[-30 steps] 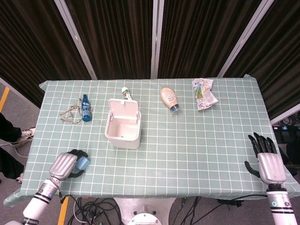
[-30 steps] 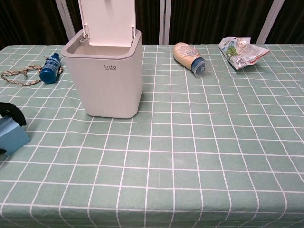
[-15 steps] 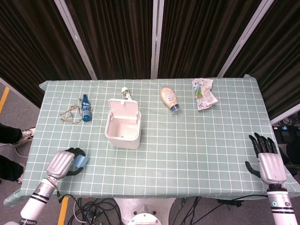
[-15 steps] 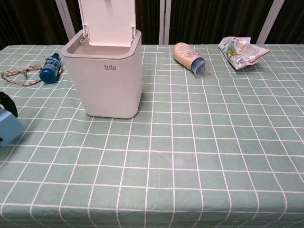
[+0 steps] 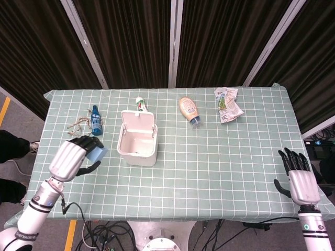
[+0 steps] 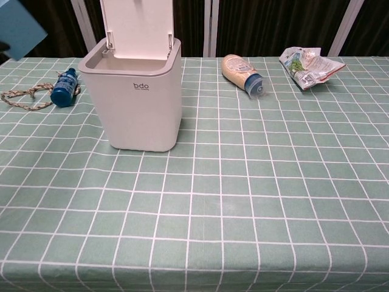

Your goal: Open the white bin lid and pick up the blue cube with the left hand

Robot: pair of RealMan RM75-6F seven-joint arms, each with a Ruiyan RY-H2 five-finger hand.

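Observation:
The white bin [image 5: 137, 143] stands left of the table's middle with its lid [image 6: 136, 27] tipped up at the back; its inside looks empty. My left hand [image 5: 70, 158] is lifted above the table's left side, left of the bin, and grips the blue cube [image 5: 97, 152]. The cube [image 6: 18, 27] also shows at the top left corner of the chest view. My right hand [image 5: 298, 175] hangs at the table's near right edge, fingers apart and holding nothing.
A small blue bottle [image 5: 96, 121] lies on a tangle of cord [image 5: 78, 127] at the far left. A white tube [image 5: 140, 102] sits behind the bin. A sauce bottle [image 5: 189, 111] and a crumpled packet [image 5: 228, 104] lie at the back right.
My left hand has risen from the near left edge with the blue cube and moved up towards the bin. The right hand has stayed put.

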